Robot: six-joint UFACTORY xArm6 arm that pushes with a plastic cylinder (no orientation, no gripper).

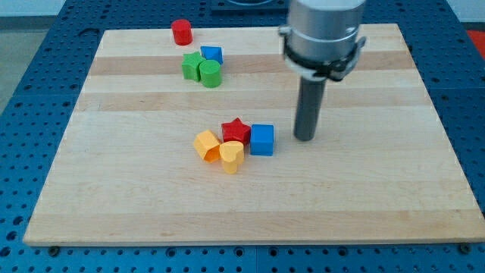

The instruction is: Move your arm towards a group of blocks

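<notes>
Rod and nothing else ends this arm: there are no jaws, so nothing is grasped or released, and my tip (305,139) simply rests on the counter (394,197).

The blue cube (261,140) serves as landmark. My tip stands just to the view's right of it, close but apart, with a thin strip of bare wood between them. Touching the cube on its left is the red star (236,130), set slightly toward the view's top. Left again and a little lower sit the yellow heart-like block (232,156) and the orange block (206,144), pressed together; the orange one's exact shape is hard to read. These four form the nearer group, strung out roughly left to right, so its long axis points almost straight at my tip.

Well above and to the left of the blue cube lies a second cluster: a green cylinder (210,73), a green block (192,65) of unclear, possibly star-like shape, and a small blue block (212,54) behind them. A red cylinder (181,32) stands alone farther up, near the counter's far edge.

The relation that matters, as I judge it: the near group lies directly toward the view's left of my tip, blue cube first. A short leftward slide would close that gap; the upper cluster would demand a much longer diagonal run.
</notes>
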